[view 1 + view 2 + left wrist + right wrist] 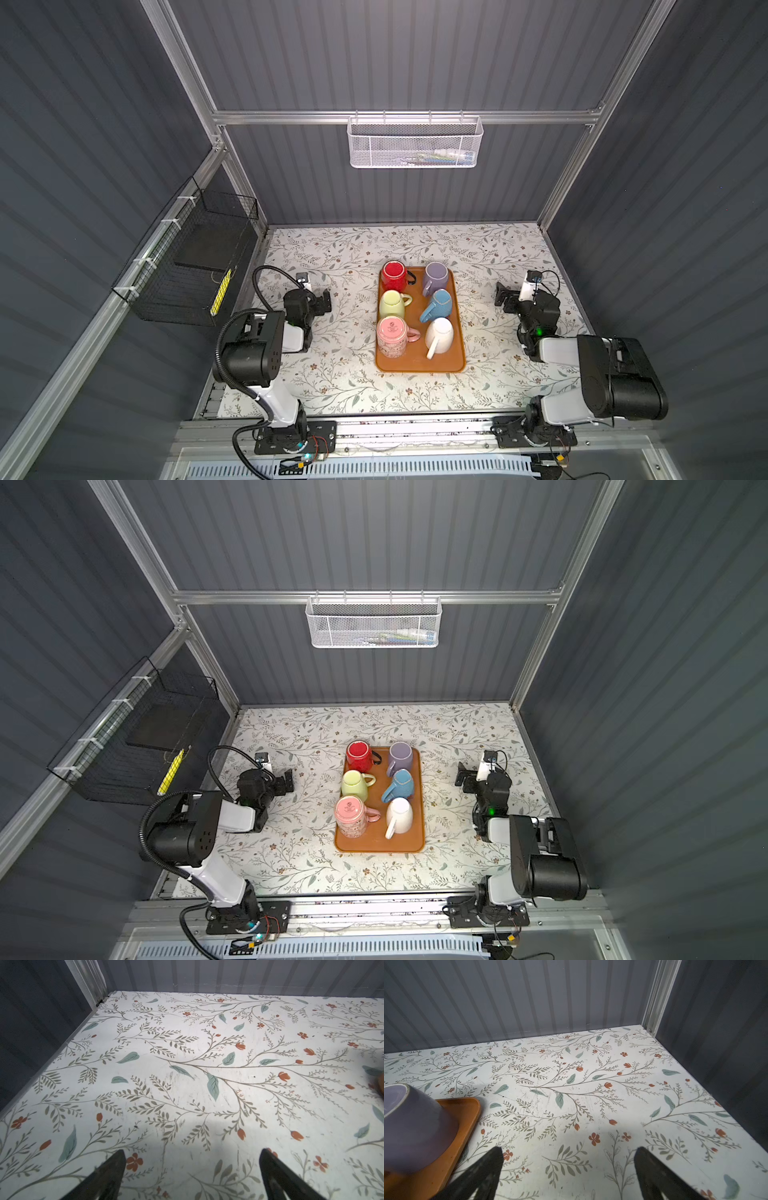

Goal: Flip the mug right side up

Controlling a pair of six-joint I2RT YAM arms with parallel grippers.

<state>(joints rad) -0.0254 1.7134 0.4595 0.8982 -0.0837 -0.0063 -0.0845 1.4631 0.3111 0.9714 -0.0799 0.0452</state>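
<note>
Several mugs stand bottom up on an orange tray (419, 365) in the middle of the floral table: red (394, 274), purple (435, 276), yellow-green (391, 304), blue (438, 305), pink (392, 336) and white (439, 336). My left gripper (326, 300) hovers open to the left of the tray, well apart from it. Right of the tray, my right gripper (501, 297) is open too. In the right wrist view the purple mug (415, 1126) and a tray corner (463, 1109) lie beside the empty fingers (492, 1167). In the left wrist view the left gripper (192, 1152) has only table between its fingertips.
A white mesh basket (414, 143) hangs on the back wall. A black wire basket (195, 266) with a yellow item (220, 293) is fixed to the left wall. Grey walls close the table on three sides. Both arm bases sit at the front edge.
</note>
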